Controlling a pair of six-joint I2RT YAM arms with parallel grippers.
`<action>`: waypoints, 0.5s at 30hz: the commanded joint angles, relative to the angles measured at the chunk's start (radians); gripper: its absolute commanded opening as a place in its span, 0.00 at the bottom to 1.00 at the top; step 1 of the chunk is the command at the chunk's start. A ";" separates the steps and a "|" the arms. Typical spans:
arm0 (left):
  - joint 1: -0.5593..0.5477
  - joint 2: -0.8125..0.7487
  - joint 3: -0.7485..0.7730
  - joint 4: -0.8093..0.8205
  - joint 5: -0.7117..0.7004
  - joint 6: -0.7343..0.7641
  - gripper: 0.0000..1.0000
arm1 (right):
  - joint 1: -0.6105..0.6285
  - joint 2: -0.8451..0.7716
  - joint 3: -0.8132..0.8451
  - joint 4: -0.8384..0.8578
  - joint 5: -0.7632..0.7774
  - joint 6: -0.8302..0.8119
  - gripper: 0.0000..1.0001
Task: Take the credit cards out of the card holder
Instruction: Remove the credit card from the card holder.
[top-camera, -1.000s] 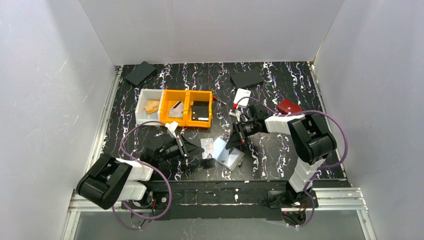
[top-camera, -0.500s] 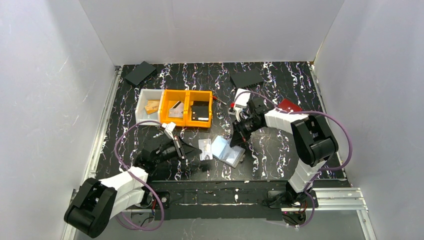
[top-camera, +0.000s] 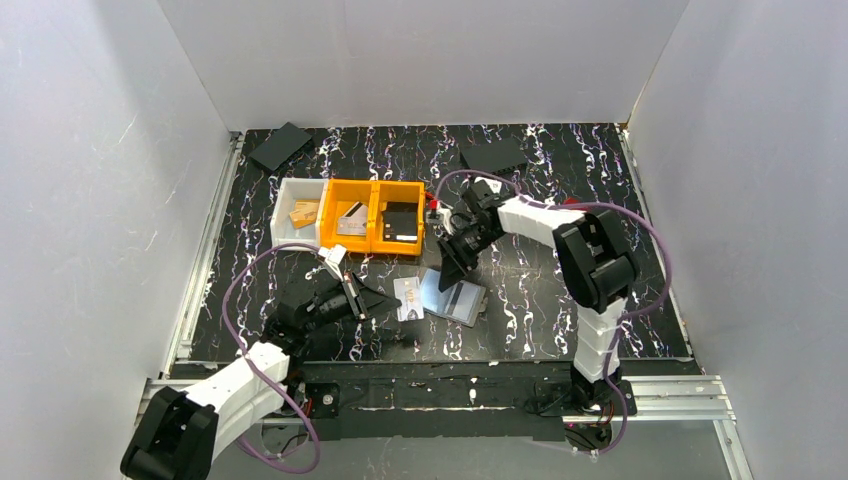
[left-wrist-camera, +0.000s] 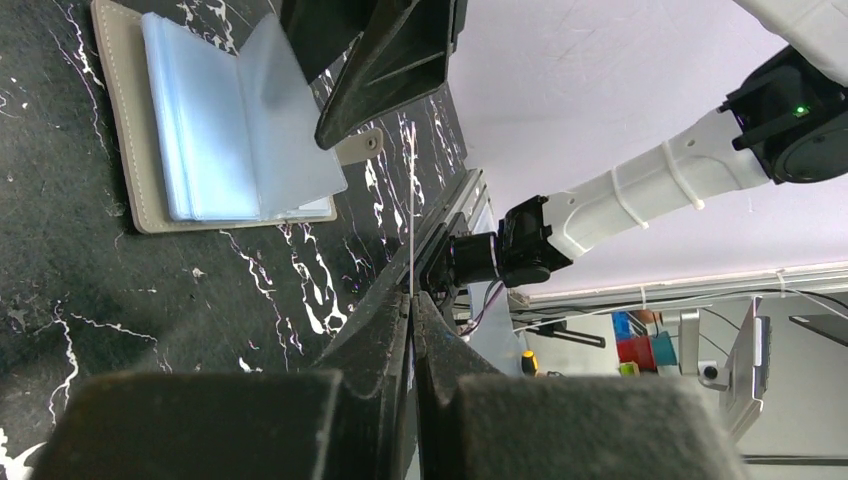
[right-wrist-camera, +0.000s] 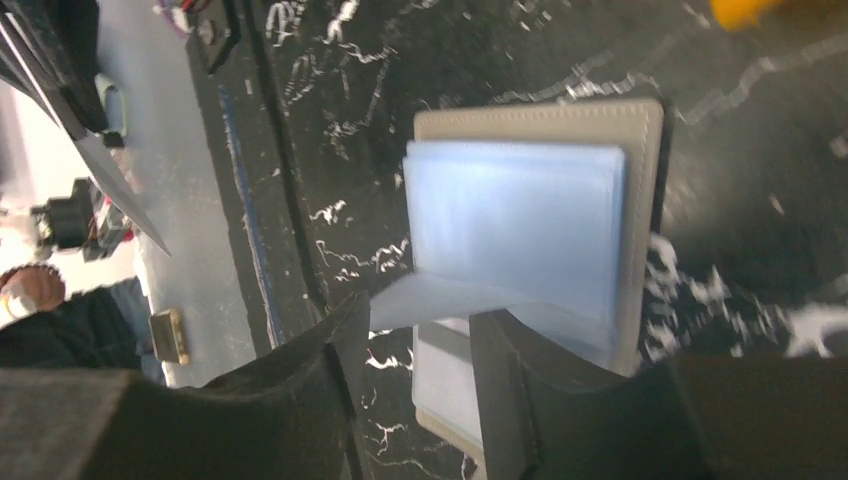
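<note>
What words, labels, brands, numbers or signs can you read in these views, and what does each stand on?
None can be read in any view.
Credit card in the left pincer: faint print, too small to read.
Card holder: plain sleeves and cover, no lettering visible.
</note>
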 joint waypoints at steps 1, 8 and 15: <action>0.004 -0.036 0.029 -0.046 0.003 -0.007 0.00 | 0.038 0.086 0.126 -0.177 -0.166 -0.092 0.53; -0.004 -0.064 0.044 -0.047 0.052 -0.004 0.00 | 0.034 0.009 0.105 -0.356 -0.269 -0.371 0.72; -0.028 -0.041 0.071 -0.047 0.024 0.003 0.00 | 0.033 -0.182 -0.009 -0.295 -0.296 -0.436 0.93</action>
